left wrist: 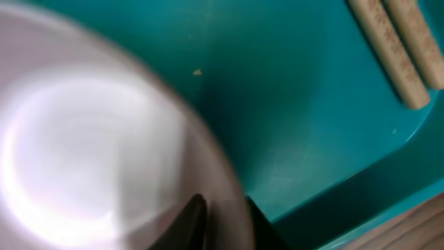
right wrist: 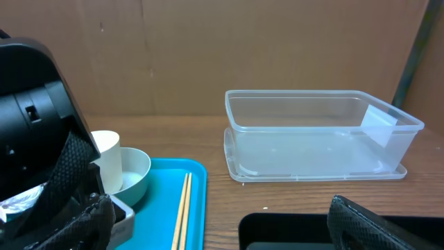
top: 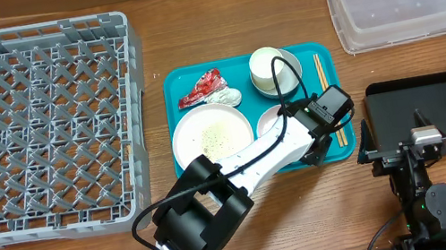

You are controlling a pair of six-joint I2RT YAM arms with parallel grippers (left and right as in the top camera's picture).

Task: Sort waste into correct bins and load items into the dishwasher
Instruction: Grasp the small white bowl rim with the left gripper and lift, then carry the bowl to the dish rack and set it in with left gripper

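Overhead: the left gripper (top: 293, 120) stretches across the teal tray (top: 184, 84) to the small bowl (top: 271, 121) beside the plate (top: 211, 134). Left wrist: fingertips (left wrist: 191, 222) pinch the bowl's rim. It's a shallow bite, so the bowl could slip or tip. Right wrist: the right gripper (right wrist: 229, 235) gapes wide, empty.

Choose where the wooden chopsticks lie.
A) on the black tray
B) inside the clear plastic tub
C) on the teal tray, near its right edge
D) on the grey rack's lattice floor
C: the overhead view shows the chopsticks lying lengthwise on the teal tray, near its right edge.
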